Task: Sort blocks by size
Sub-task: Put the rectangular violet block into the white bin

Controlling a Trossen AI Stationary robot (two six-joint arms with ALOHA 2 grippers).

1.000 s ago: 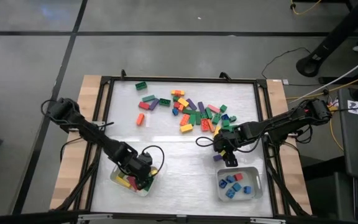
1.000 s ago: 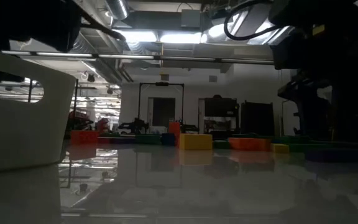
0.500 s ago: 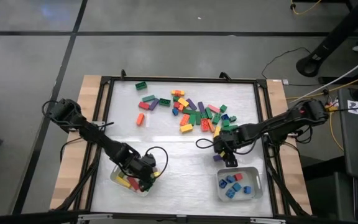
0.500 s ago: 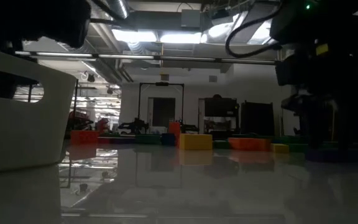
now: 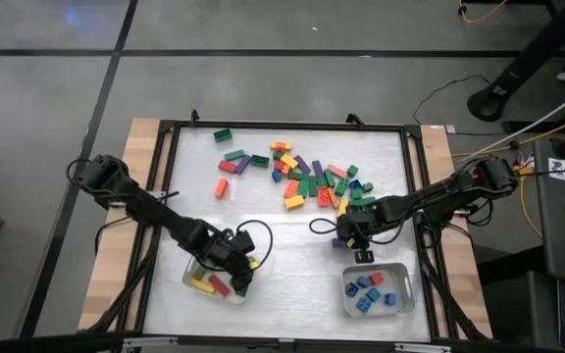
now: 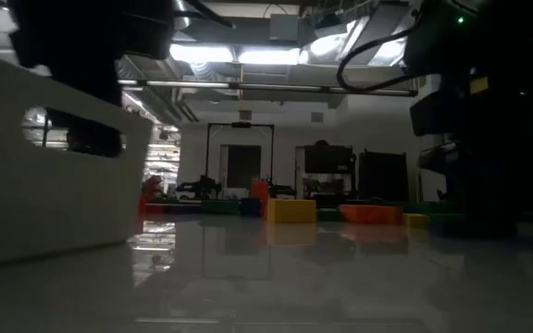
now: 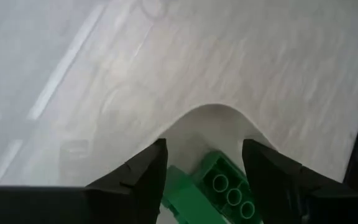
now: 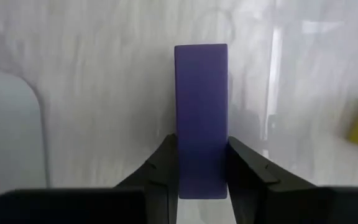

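1. Right pincer has its fingers pressed against both long sides of a purple block, low over the table. That looks like a grip.
2. The key relation: the block's long axis runs straight out ahead of the fingers, so it is pinched across its narrow width and most of its length sticks out past the tips.
3. From above, this pincer sits at the near edge of the loose pile of blocks, with the tray of blue blocks just beyond it toward the table's near edge, on its own side.
4. Judgement call: this block is a long one, and the long pieces sit in the other tray, well across the table, where the left arm is nearer.
5. Left pincer hangs over that tray with fingers spread and nothing held; a green block lies loose just beneath, between them.
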